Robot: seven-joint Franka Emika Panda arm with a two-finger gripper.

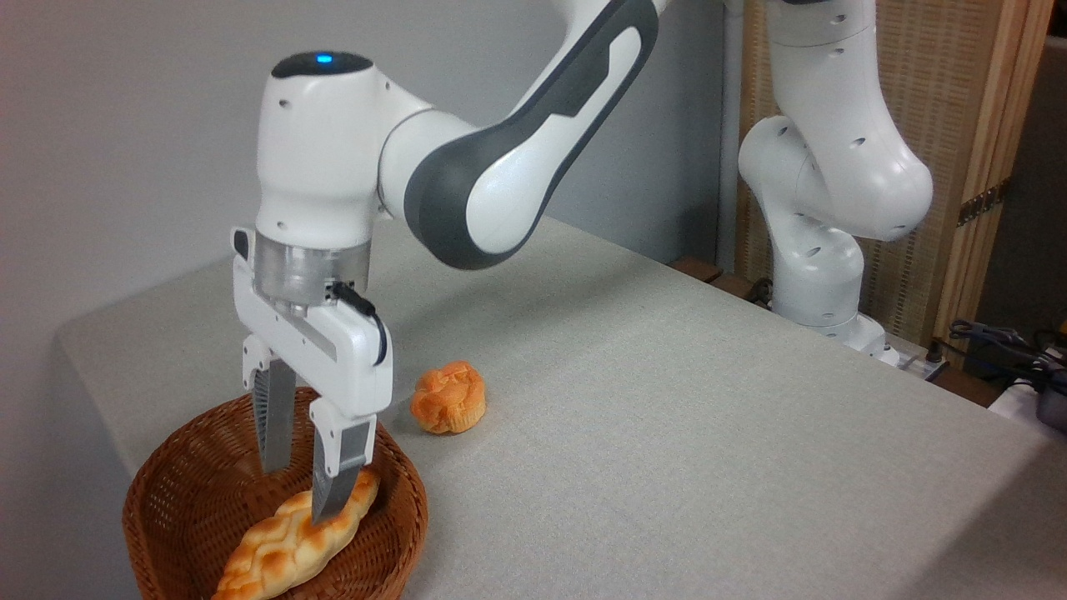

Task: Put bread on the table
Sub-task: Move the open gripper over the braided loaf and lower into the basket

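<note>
The bread (292, 542) lies in the wicker basket (167, 500), not lifted yet. The gripper (302, 493) reaches down with its fingers straddling the loaf, whether pinching I can't tell. Beyond, a small bun (448, 397) sits on the table (667, 433); the move itself remains

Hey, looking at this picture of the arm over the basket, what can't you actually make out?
- Bread: lower end cut off by the bottom edge.
- Gripper: whether its fingers actually pinch the bread; the near finger hides contact.
- Basket: its base, cut off below.
- Arm's upper links: past the top edge.
</note>
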